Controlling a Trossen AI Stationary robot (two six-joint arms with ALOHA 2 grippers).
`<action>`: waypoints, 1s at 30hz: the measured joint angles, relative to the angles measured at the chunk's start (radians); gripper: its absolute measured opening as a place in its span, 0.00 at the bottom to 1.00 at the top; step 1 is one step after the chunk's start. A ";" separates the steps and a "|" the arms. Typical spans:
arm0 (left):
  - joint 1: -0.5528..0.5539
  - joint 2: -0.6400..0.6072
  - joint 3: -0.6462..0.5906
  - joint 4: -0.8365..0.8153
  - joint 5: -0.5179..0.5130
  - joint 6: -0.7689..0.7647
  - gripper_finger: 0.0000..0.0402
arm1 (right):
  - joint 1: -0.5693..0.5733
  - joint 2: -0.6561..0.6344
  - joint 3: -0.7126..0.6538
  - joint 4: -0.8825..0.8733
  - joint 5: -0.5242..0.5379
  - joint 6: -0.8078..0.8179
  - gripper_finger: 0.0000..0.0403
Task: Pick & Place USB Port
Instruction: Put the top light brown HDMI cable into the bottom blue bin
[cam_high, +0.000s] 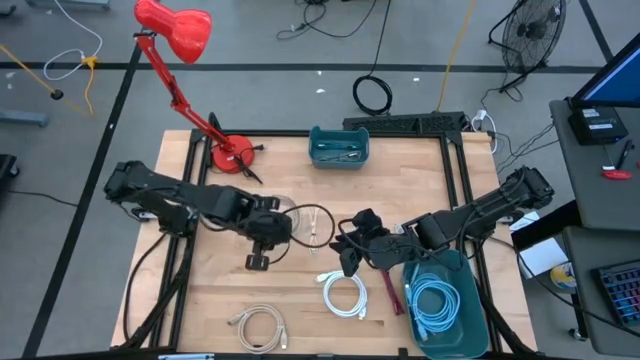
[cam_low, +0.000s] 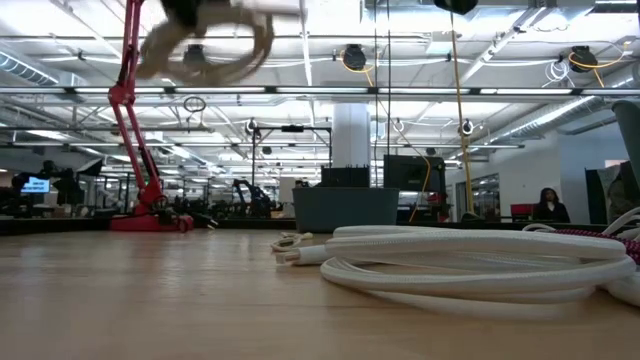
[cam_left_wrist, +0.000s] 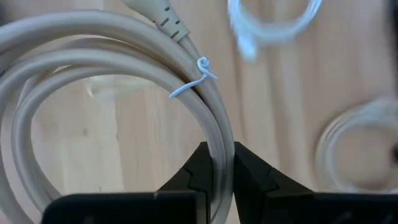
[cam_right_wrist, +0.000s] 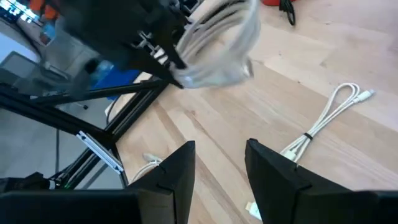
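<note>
- Jaws on the left gripper (cam_left_wrist: 214, 163) are pinched tight on a beige cable coil (cam_left_wrist: 118, 56), lifted off the table (cam_high: 200, 300).
- Right gripper (cam_right_wrist: 219, 157) hangs open, empty.
- Pick looks done; drop into the teal bin (cam_high: 478, 335) still left, probably.

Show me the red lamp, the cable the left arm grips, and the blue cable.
Lamp (cam_high: 184, 30), high view, on its shade.
Beige cable (cam_left_wrist: 211, 118), left wrist view, on the coil above the fingers.
Blue cable (cam_high: 436, 302), high view, on its coil.

Open-plan lab: ceiling trusses (cam_low: 400, 90), monitors (cam_low: 405, 175)
</note>
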 joint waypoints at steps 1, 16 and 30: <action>-0.014 -0.016 0.021 0.010 -0.009 -0.023 0.08 | 0.000 0.000 0.000 0.003 0.000 0.000 0.32; -0.062 -0.396 0.065 0.556 0.060 -0.132 0.08 | -0.005 0.000 0.000 0.421 0.165 -0.380 0.32; -0.057 -0.383 0.065 0.785 0.254 -0.097 0.08 | -0.122 0.002 -0.072 0.982 0.238 -0.651 0.39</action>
